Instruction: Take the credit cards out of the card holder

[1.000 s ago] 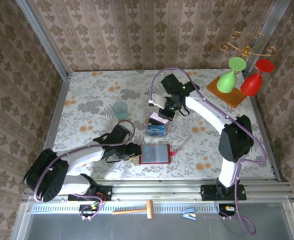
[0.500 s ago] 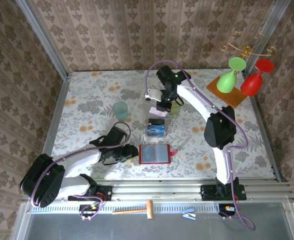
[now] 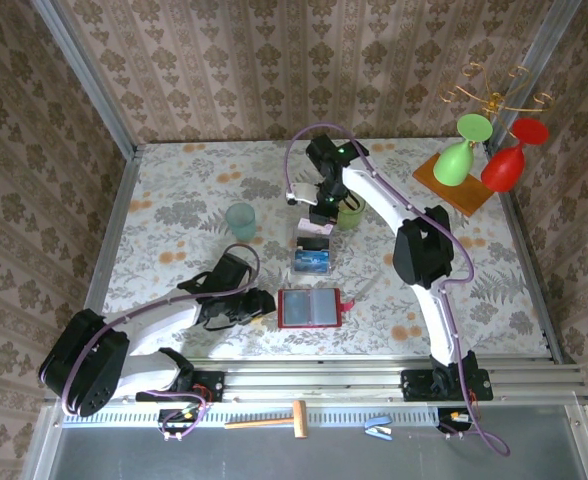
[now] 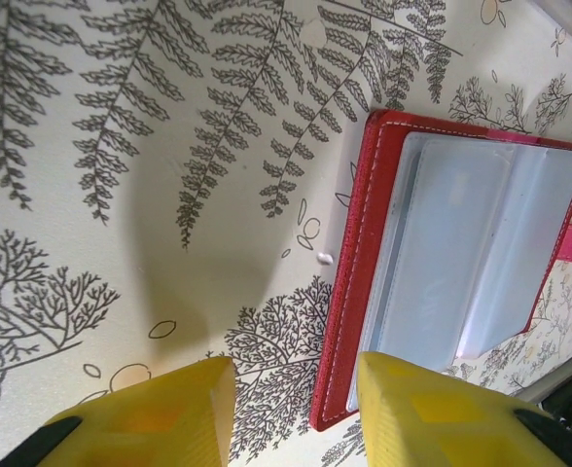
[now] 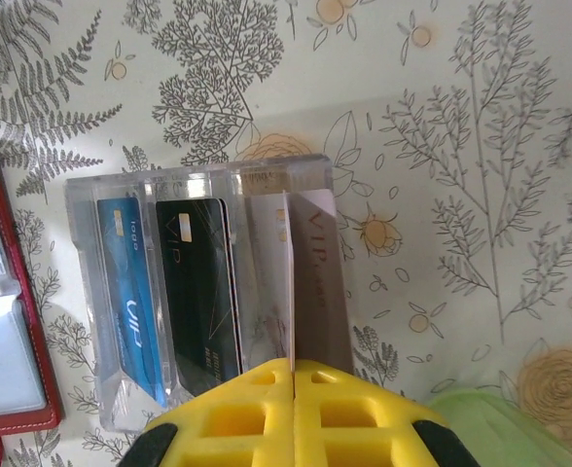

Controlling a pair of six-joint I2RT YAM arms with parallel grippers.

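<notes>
Right wrist view: we read "VIP" on the pale card (image 5: pixel 317 272), which the right hand (image 5: pixel 294 375) pinches on edge with its fingers together, at the end slot of the clear box (image 5: pixel 267 173). A black card (image 5: pixel 200 292) and a blue card (image 5: pixel 128 282) stand in the box beside it, both also marked "VIP". Left wrist view: the left hand (image 4: pixel 294 409) has its fingers apart over bare tabletop (image 4: pixel 121 146), one pad at the edge of the red wallet (image 4: pixel 461 253), which lies open and flat. From above, we place the box just beyond the wallet, with a green cup (image 3: pixel 351 214) near the right hand.
</notes>
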